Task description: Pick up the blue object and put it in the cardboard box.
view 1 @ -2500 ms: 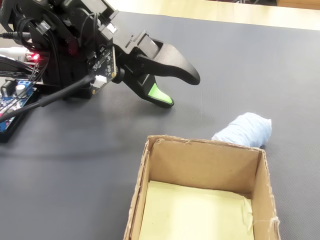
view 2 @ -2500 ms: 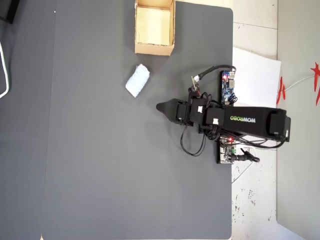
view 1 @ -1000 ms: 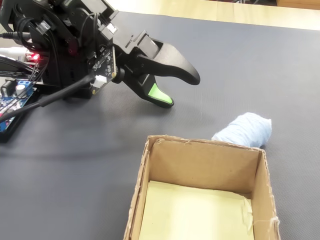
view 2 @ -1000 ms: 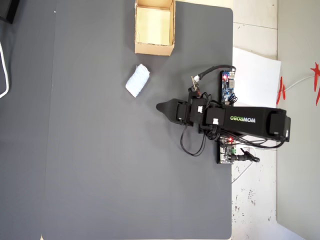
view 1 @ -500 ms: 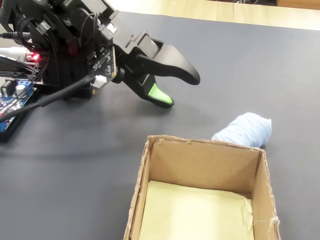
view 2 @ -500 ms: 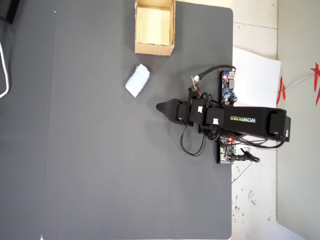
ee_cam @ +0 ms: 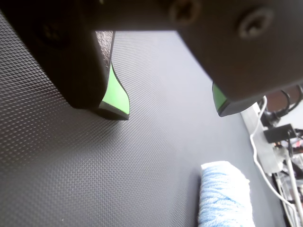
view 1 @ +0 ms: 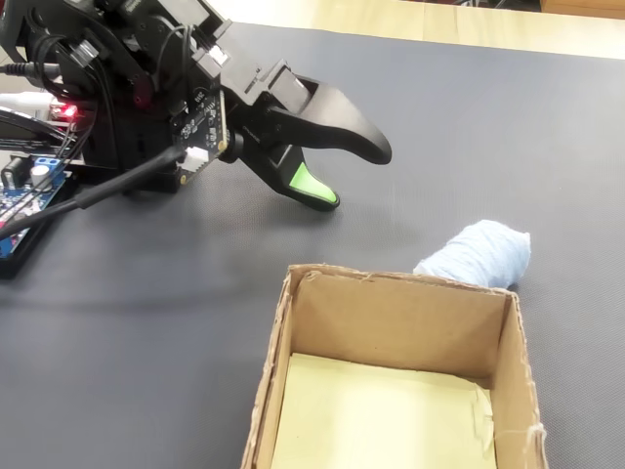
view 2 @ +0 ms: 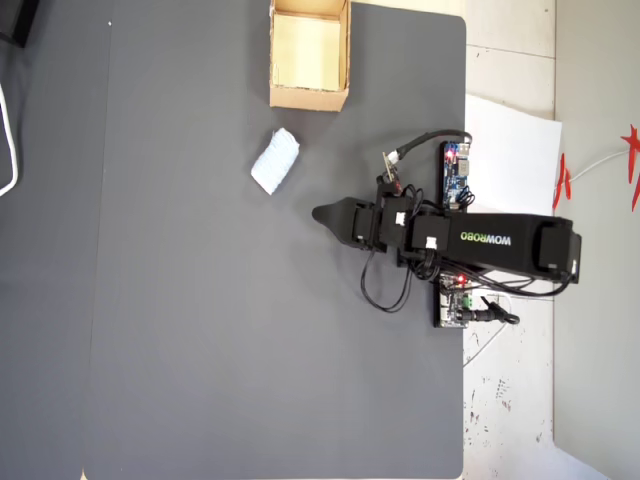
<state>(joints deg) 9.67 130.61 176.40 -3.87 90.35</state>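
We see the black gripper [view 1: 356,178] poised low over a dark grey textured mat [view 1: 469,127], its two jaws parted by a clear gap and holding nothing. In the wrist view the gripper [ee_cam: 173,111] shows green pads [ee_cam: 116,97] on the inner faces of both jaws, with bare mat between them.

The blue object [view 1: 479,254], a pale, whitish-blue rolled lump, lies on the mat ahead of the jaws and off to one side, apart from them. In the fixed view it sits to the right of the gripper and lower in the picture, close against the far wall of the cardboard box [view 1: 391,313]. In the wrist view the blue object [ee_cam: 225,194] lies below the right-hand jaw, near the bottom edge.

From overhead, we find the gripper [view 2: 322,214] pointing left across the mat [view 2: 200,350], the blue object [view 2: 275,161] up and to the left of its tip, and the cardboard box [view 2: 310,97] further up still, open-topped with a pale yellow floor. A blue circuit board [view 2: 457,176] sits behind the gripper, beside the arm [view 2: 490,240].
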